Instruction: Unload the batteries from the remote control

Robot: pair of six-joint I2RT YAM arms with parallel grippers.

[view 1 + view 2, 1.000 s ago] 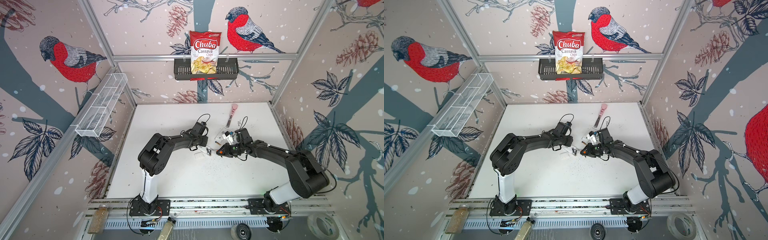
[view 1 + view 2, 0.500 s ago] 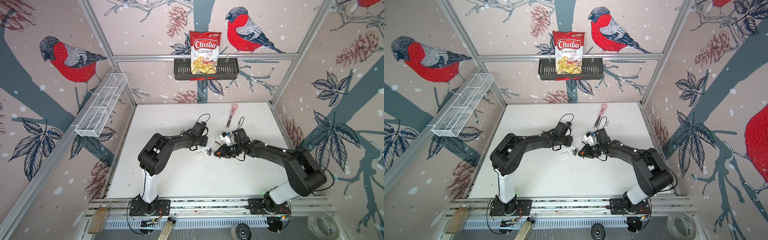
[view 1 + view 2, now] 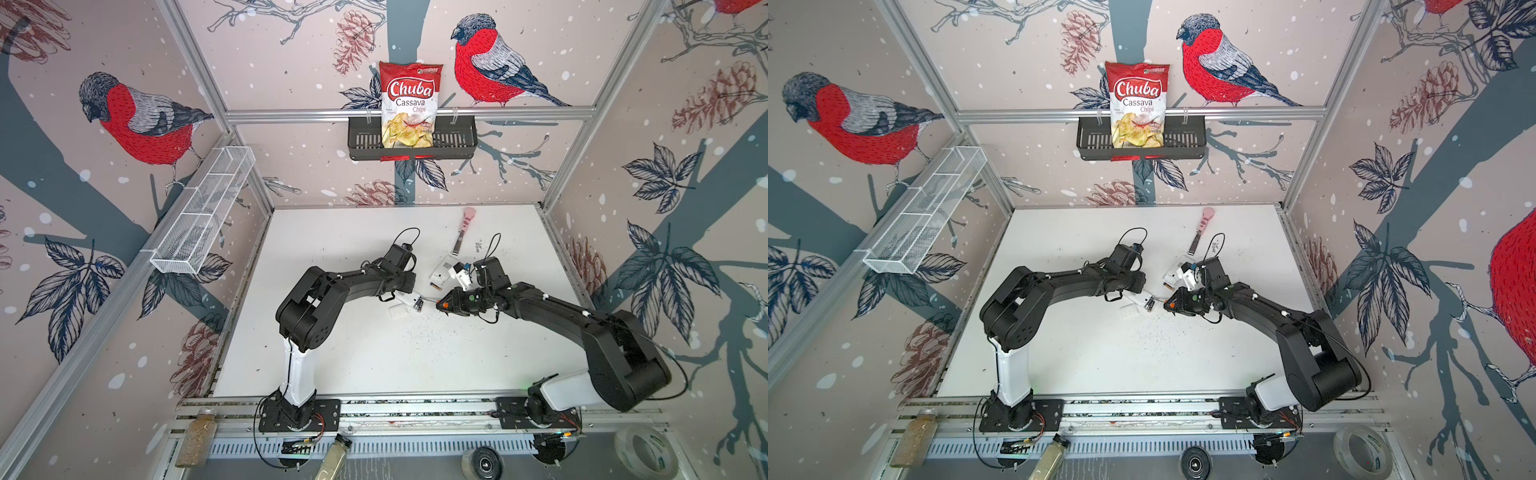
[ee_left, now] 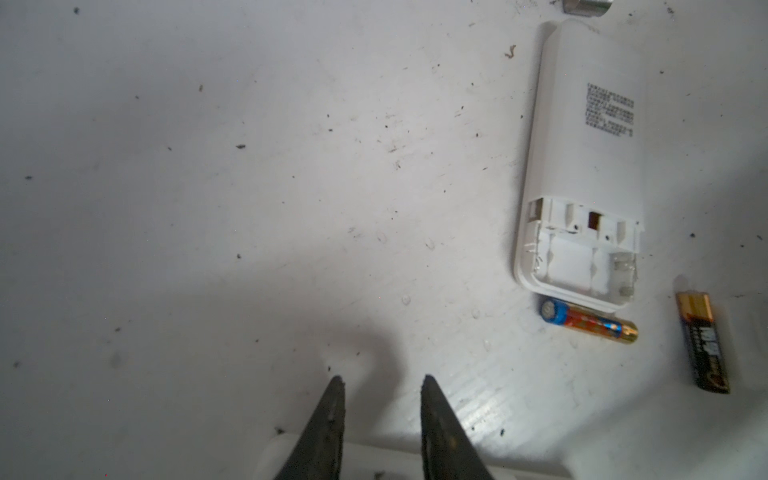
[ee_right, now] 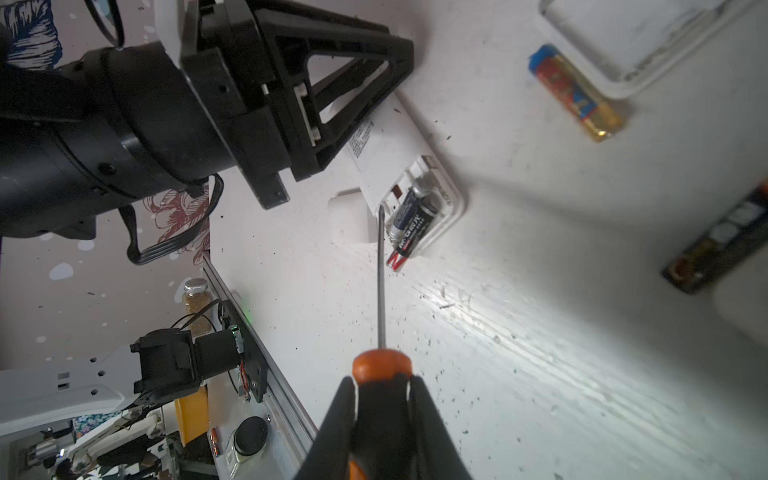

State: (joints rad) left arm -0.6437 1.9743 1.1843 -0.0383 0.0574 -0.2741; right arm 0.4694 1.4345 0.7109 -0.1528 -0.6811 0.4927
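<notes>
We work on a white tabletop [image 3: 374,353] inside bird-patterned walls. Our left gripper [image 5: 365,108] clamps a white remote control [image 5: 388,162] lying back-up, its open bay holding two black batteries [image 5: 409,224] just past the fingertips. Our right gripper [image 5: 382,399] squeezes an orange-handled screwdriver [image 5: 380,291], tip touching the remote beside those cells. A second, empty remote [image 4: 582,166] lies apart, with a colourful battery [image 4: 590,322] against its end and a black-gold battery [image 4: 704,343] nearby.

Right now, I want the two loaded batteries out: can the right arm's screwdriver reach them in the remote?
Probably yes: the screwdriver in the right gripper has its tip at the open compartment beside the batteries; the left gripper clamps the remote away from them.
</notes>
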